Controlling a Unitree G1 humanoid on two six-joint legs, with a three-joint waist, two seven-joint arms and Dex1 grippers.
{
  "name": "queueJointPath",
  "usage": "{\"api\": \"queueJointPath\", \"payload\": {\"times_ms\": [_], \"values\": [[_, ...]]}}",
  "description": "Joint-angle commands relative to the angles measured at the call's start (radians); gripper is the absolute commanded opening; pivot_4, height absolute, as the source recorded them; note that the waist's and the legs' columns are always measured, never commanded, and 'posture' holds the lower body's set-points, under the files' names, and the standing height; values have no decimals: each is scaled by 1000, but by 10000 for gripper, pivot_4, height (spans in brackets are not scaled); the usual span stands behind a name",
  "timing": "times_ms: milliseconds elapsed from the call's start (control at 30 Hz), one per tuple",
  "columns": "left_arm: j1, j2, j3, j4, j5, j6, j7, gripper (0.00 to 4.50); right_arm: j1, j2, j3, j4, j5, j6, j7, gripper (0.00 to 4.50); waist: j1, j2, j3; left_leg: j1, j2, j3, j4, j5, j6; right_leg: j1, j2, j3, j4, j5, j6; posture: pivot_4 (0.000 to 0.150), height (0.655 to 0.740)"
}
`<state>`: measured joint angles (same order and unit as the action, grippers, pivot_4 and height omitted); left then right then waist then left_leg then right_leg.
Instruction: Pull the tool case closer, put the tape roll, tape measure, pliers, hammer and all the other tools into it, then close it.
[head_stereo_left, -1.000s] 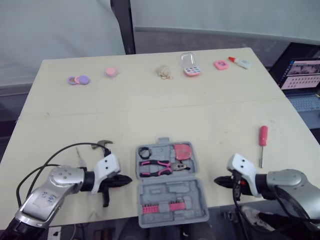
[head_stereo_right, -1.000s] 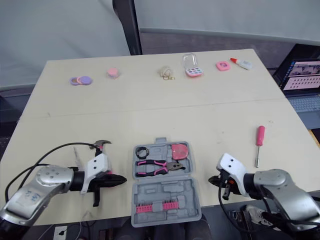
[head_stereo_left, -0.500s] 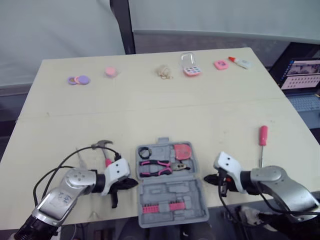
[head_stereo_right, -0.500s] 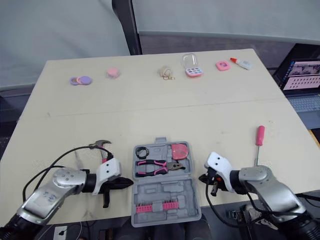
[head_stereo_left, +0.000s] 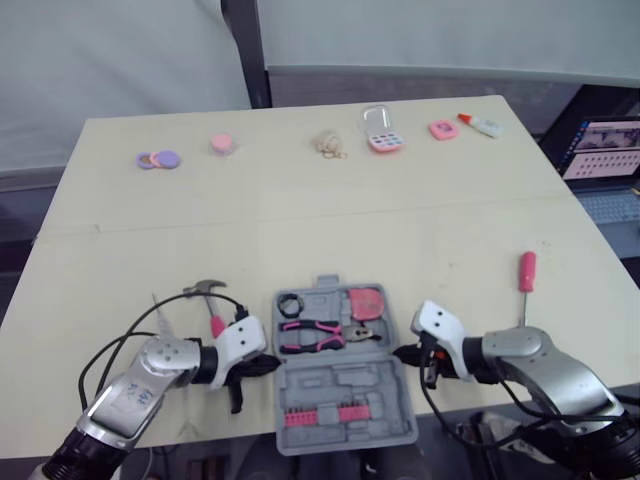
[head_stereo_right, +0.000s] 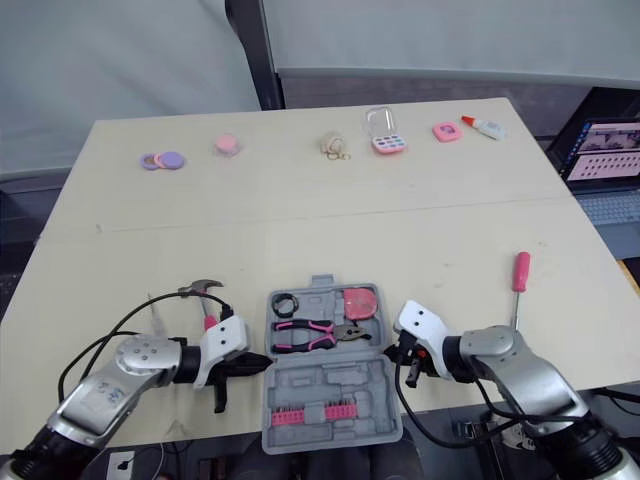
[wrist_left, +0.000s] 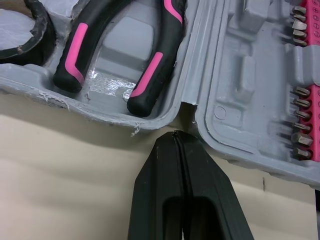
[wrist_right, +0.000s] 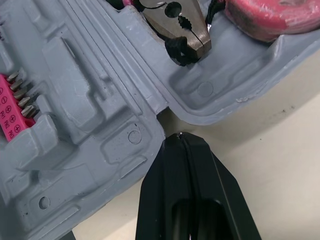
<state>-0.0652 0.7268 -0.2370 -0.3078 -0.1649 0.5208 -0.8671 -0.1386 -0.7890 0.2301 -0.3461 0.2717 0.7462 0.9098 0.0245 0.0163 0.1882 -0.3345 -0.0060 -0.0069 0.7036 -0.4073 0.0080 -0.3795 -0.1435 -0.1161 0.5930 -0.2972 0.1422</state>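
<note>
Now nudging step: left pincer, right pincer, both pressed together, flank tool case; next, fetch hammer beyond left pincer.

place: lab or office | cues: bare beige table, laptop alongside, grey wall panels behind

Bright, even light covers the table, with a soft shadow beside the tool case.

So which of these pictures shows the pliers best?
The left eye view: the whole pliers lie in the tool case. The right eye view matches; the left wrist view catches the handles, the right wrist view the metal nose.
</note>
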Motion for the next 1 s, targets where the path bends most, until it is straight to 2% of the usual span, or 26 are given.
{"api": "queueJointPath", "payload": {"times_ms": [33, 467, 1000], "values": [[-13, -5, -4, -39, 0, 10, 2, 379, -9, 11, 6, -21, 6, 8, -4, 0, -1, 0, 0, 0, 0, 0, 0, 0, 0, 0, 0, 0, 0, 0, 0, 1500, 7400], [-68, -44, -38, -17, 27, 20, 1, 379, -21, 60, 14, -19, -8, 31, -48, 0, 0, 0, 0, 0, 0, 0, 0, 0, 0, 0, 0, 0, 0, 0, 0, 1500, 7400], [-113, -68, -12, 23, 53, 21, 21, 379, -68, 134, -1, 39, -53, 33, -121, 0, -2, 0, 0, 0, 0, 2, 1, 0, 0, 0, 0, 0, 1, 0, 0, 1500, 7400]]}}
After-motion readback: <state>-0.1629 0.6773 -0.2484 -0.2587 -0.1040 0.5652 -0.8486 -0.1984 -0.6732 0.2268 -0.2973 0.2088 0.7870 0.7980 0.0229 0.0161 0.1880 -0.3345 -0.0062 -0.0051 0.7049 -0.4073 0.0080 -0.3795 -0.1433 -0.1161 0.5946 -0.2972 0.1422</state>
